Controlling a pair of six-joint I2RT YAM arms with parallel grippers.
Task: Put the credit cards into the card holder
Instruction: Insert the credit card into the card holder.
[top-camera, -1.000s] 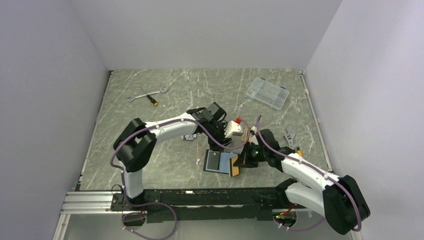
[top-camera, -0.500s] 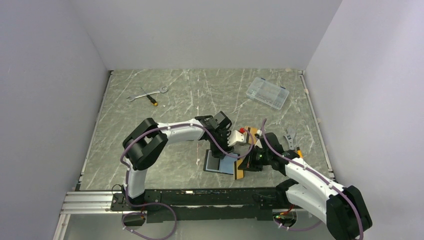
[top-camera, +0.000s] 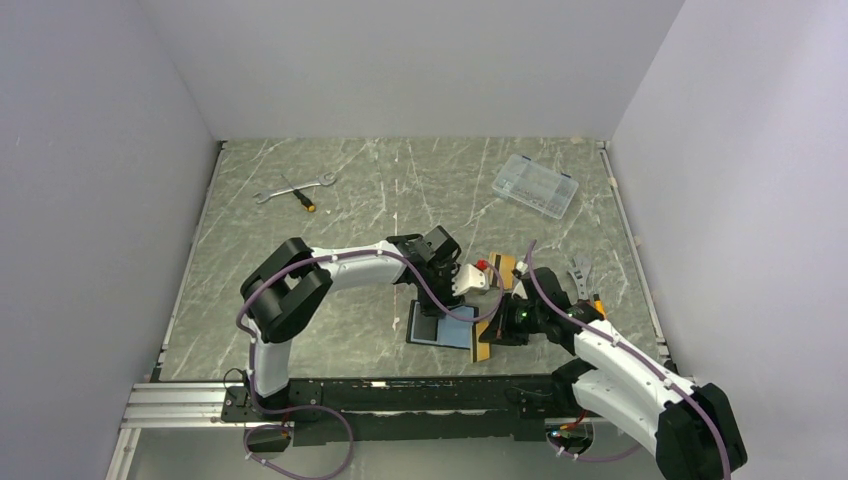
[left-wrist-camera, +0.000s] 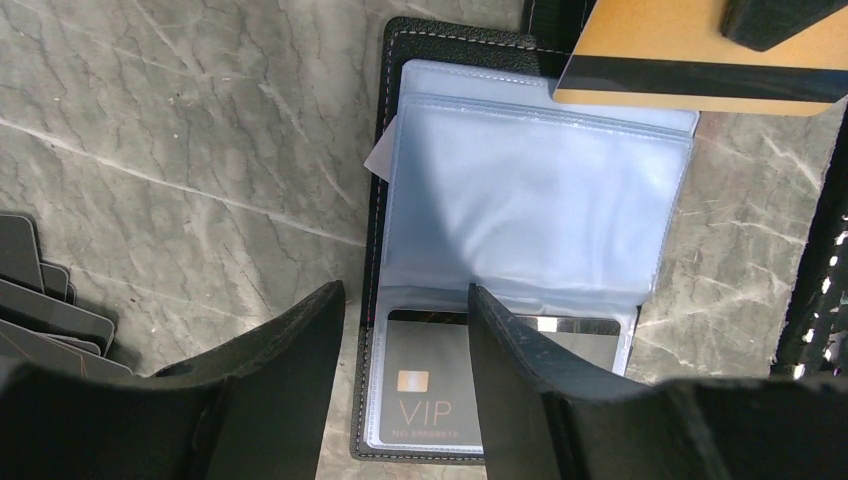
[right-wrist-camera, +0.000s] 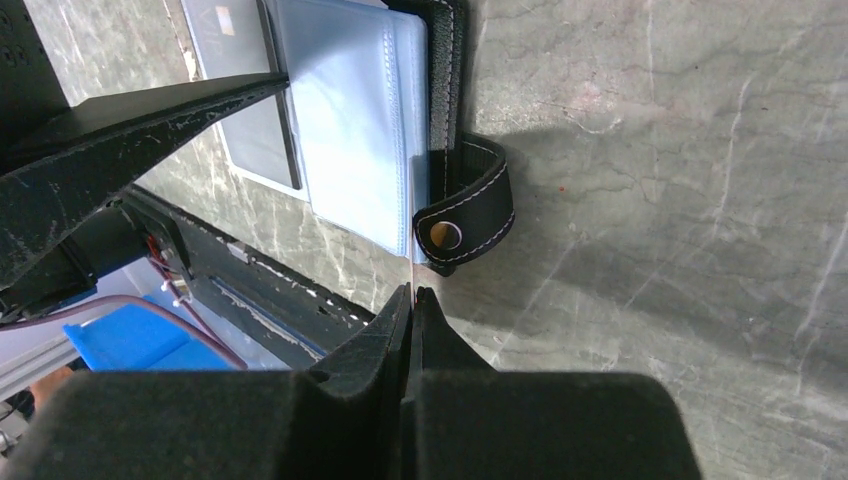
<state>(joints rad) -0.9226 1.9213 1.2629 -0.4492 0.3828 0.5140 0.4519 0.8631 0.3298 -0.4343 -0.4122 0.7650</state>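
Note:
The card holder (left-wrist-camera: 535, 180) lies open on the table, its pale blue sleeves up and a dark "VIP" card in the left sleeve. It also shows in the top view (top-camera: 428, 325), and its tab and snap (right-wrist-camera: 465, 210) show in the right wrist view. My right gripper (right-wrist-camera: 412, 292) is shut on an orange-tan credit card (left-wrist-camera: 690, 60) with a black stripe. The card stands on edge at the holder's right side (top-camera: 482, 348). My left gripper (left-wrist-camera: 405, 295) hangs open over the holder's back edge, with nothing between its fingers (left-wrist-camera: 270, 380).
A stack of dark cards (left-wrist-camera: 40, 310) lies left of the holder. At the back are a wrench (top-camera: 293, 184), a screwdriver (top-camera: 301, 198) and a clear plastic box (top-camera: 535, 185). Small tools (top-camera: 580, 273) lie to the right. An orange-tan piece (top-camera: 505, 265) shows behind the left wrist.
The left arm has come nearer and lower over the holder. The right gripper has shifted a little right and nearer with the card, still shut on it.

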